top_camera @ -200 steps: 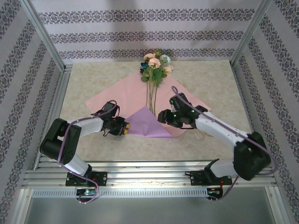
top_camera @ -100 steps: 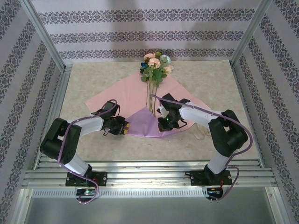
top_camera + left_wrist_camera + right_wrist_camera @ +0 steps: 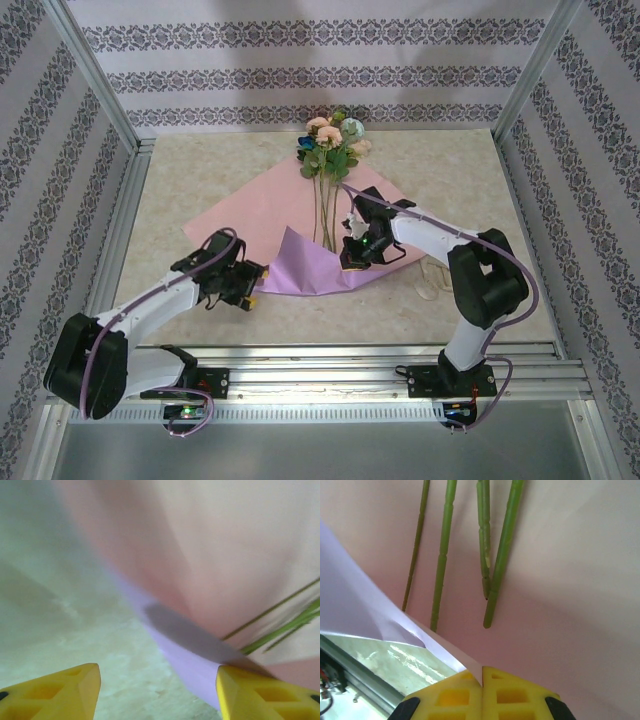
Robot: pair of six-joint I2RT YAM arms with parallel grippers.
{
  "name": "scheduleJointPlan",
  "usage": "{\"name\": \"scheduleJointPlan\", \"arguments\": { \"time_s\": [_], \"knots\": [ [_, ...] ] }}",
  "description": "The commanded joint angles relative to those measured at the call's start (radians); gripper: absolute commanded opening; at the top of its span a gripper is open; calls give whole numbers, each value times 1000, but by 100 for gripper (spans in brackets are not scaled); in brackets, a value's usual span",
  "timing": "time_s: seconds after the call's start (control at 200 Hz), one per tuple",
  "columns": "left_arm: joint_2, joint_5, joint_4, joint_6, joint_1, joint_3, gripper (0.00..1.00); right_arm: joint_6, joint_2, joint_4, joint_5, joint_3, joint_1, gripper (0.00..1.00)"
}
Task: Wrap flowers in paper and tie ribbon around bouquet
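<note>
On the counter (image 3: pixel 200 170): the paper (image 3: pixel 260 205), spread pink face up, near corner folded over to show the lilac face. Along the paper's middle: the flowers (image 3: pixel 333 140), blooms past the far corner, thin green stems pointing toward the lilac flap. Just right of the paper, on bare counter: the ribbon (image 3: pixel 432 280), a faint pale loop.

Left tool (image 3: pixel 157 675): fingers spread wide, nothing between them. Sits low over the counter at the flap's left side, the lilac edge just ahead and close by the right-hand finger.

Right tool (image 3: pixel 481 672): yellow fingers pressed flat together, just short of the cut stem ends. Pinches, as far as can be told, the flap's edge, seen running straight into the seam between the fingertips.
</note>
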Motion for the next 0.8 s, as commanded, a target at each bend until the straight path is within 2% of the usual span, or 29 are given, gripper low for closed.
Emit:
{"name": "scheduleJointPlan", "arguments": {
  "time_s": [0.0,0.175,0.25,0.415,0.679,0.794],
  "knots": [
    [-10,-55,107,-120,-57,-53,63,37,32,-10,-77,30,-24,0],
    [13,-144,186,-138,-119,-54,62,29,26,-39,-69,24,-44,0],
    [41,-165,250,-140,-120,-69,60,27,15,-43,-66,10,-55,0],
    [64,-229,274,-109,-120,-73,57,43,-5,-36,-70,-25,-79,0],
    [105,-244,308,-105,-122,-103,46,74,-24,-3,-90,-81,-110,0],
    [98,-258,282,-113,-121,-109,35,90,-25,12,-100,-93,-124,0]
  ]
}}
